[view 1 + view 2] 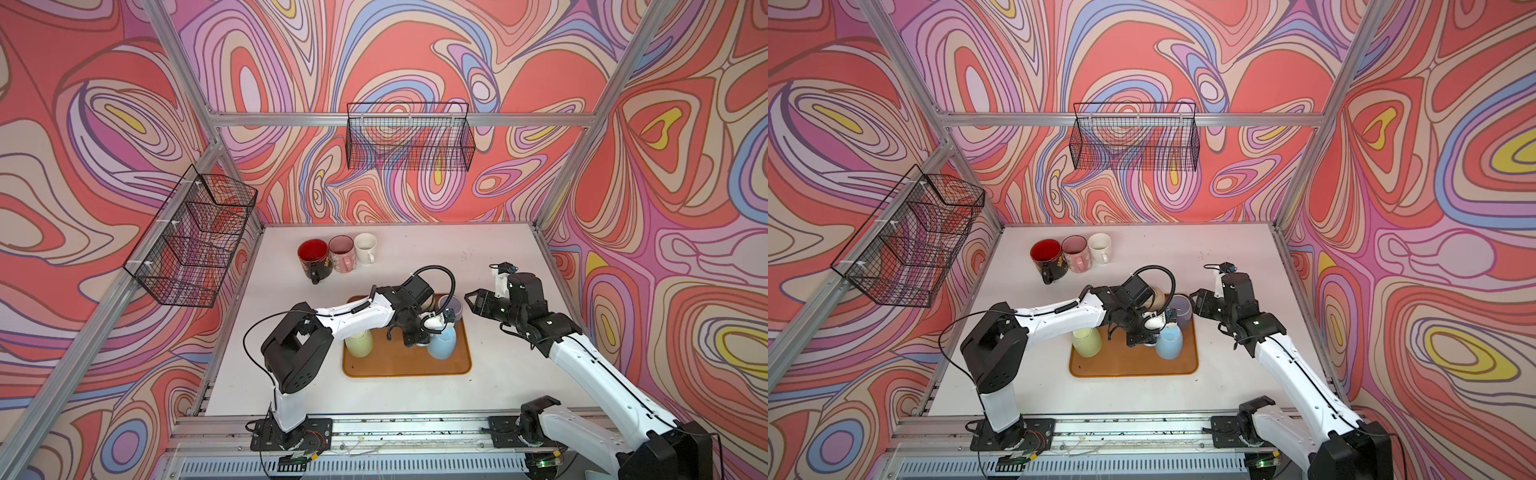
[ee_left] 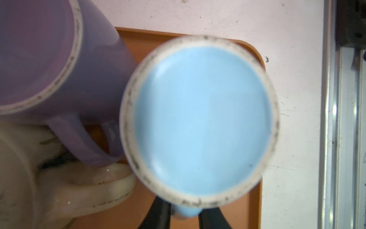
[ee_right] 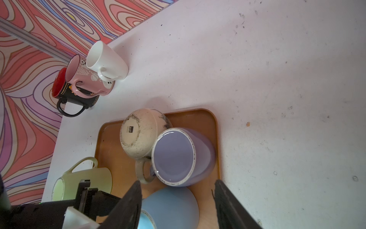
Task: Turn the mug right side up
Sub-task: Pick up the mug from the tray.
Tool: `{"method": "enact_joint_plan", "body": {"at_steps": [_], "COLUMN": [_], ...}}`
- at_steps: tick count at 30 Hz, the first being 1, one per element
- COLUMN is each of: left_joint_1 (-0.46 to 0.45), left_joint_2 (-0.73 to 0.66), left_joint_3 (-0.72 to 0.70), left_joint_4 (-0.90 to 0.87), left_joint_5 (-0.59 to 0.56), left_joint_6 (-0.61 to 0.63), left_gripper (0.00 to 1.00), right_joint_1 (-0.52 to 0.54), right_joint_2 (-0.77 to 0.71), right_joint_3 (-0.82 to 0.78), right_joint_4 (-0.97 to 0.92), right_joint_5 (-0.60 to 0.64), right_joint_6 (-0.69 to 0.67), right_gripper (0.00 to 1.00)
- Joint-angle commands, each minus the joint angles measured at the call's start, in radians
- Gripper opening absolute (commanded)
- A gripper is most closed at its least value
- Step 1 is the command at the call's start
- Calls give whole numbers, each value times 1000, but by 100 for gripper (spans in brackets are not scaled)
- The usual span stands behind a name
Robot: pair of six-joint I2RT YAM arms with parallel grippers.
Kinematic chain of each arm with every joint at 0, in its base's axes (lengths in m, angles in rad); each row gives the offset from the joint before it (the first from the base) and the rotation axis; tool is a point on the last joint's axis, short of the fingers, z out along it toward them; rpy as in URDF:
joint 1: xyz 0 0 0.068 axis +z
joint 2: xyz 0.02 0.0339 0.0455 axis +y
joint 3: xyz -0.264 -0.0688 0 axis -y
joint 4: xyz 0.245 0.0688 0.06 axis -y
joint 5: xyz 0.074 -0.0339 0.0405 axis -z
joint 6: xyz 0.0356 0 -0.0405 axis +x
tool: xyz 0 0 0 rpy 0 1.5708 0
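Note:
A light blue mug [image 1: 442,343] [image 1: 1170,344] stands upside down on the orange tray [image 1: 407,368], at its right side. Its flat base [image 2: 204,119] faces the left wrist camera. My left gripper [image 1: 419,334] [image 2: 185,210] reaches down beside the mug, and its two black fingers press on either side of the blue handle [image 2: 187,213]. My right gripper [image 1: 471,303] [image 3: 177,182] hovers open just right of the tray with nothing between its fingers. In the right wrist view the blue mug [image 3: 170,204] shows beneath it.
On the tray, upside down, also stand a purple mug [image 1: 453,307] [image 3: 174,156] and a cream mug [image 3: 136,134]. A yellow-green mug [image 1: 359,344] sits at its left edge. Upright red-black [image 1: 313,257], pink [image 1: 341,251] and white [image 1: 365,247] mugs stand at the back. Wire baskets hang on the walls.

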Motion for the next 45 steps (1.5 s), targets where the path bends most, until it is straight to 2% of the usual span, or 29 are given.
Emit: {"method": "enact_joint_plan", "body": {"at_steps": [1,7,13,22,30,36,38,42,45], "left_joint_1": [-8,-9,-9,-18,-17,-10,12,107,158], "left_joint_2": [6,-17,-76,-277,-457,-613,-662,-759,-809], "left_joint_3": [15,-10,-62,-181,-231,-290,-302,-365,-399], "left_joint_4": [6,46,101,197,217,307,338,461,547], "left_joint_5": [-12,-43,-84,-151,-78,-34,-23,78,132], "left_joint_6": [8,-7,-64,-205,-325,-414,-465,-597,-669], "left_gripper": [16,0,0,0,0,0,0,0,0], "right_joint_1": [-9,-11,-12,-14,-15,-15,-17,-17,-17], "right_joint_2": [2,-11,-36,-74,-76,-98,-109,-137,-147], "right_joint_3": [11,3,-14,-6,18,5,5,-1,-26], "right_joint_4": [6,8,11,40,73,136,149,186,251], "right_joint_5": [-9,-12,-22,-92,-148,-232,-260,-321,-409], "right_joint_6": [-14,-14,-12,-12,-5,0,0,-3,9], "right_gripper": [60,60,60,60,60,60,60,60,60]}}
